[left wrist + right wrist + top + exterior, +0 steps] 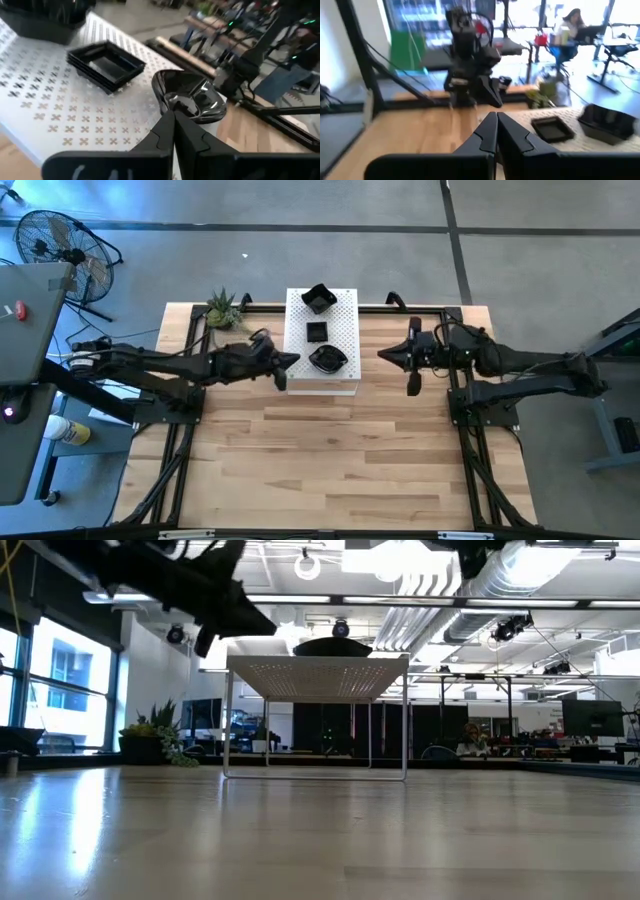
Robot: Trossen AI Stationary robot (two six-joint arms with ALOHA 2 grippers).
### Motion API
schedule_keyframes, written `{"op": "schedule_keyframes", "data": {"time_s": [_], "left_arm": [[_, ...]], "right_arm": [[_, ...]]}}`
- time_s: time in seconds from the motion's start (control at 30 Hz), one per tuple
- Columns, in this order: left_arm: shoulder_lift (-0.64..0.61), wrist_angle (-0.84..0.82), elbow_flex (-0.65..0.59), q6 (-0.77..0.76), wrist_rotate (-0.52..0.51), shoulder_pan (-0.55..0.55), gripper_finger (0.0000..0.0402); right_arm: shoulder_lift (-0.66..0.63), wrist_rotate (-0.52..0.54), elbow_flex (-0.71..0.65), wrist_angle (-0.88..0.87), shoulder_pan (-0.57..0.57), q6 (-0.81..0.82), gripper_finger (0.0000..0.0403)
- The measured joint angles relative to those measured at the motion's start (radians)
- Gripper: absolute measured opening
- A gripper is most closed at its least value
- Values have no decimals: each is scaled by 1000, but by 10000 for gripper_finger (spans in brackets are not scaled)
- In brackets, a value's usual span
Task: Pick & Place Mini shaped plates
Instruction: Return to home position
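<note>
low view: just one plate [335, 646] visible

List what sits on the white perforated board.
On the white perforated board, all glossy black: a deep dish at the back, a square stack midway, a wavy-edged dish in front. Lower plates in the stacks are covered.

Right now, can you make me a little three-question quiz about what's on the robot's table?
1. True or false: the glossy black mini plates all sit on the white perforated metal shelf.
2. How many piles of plates are on it? A) one B) three C) five
3. Fill in: the small green spiky plant stands on the ____ arm's side of the shelf.
Key: 1 true; 2 B; 3 left.
</note>
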Motion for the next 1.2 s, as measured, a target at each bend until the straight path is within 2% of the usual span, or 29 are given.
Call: {"op": "schedule_keyframes", "data": {"time_s": [0.07, 0.17, 0.3, 0.4, 0.57, 0.7, 0.87, 1.03, 1.2], "left_arm": [[-36, 85, -71, 53, 5, 0, 0], [-102, 123, -136, 108, 34, 0, 0], [-193, 39, -162, 160, 31, 0, 0], [-245, -28, -161, 181, 27, 0, 0], [-260, -40, -161, 178, 32, 0, 1], [-246, -34, -160, 167, 31, 0, 1], [-250, -33, -166, 216, -72, 1, 1], [-331, -8, -252, 240, -37, 0, 1], [-488, 7, -358, 282, -24, 1, 1]], "right_arm": [[-10, -75, -83, 137, -50, 35, 1], [-38, -148, -196, 295, -116, 92, 1], [-96, -138, -298, 395, -165, 129, 1], [-147, -88, -341, 403, -183, 122, 2], [-186, -11, -402, 393, -191, 123, 10], [-186, -3, -443, 394, -191, 128, 10], [-194, 56, -463, 416, -193, 96, 11], [-255, 60, -498, 427, -196, 38, 12], [-392, 48, -585, 436, -199, 42, 12]]}}
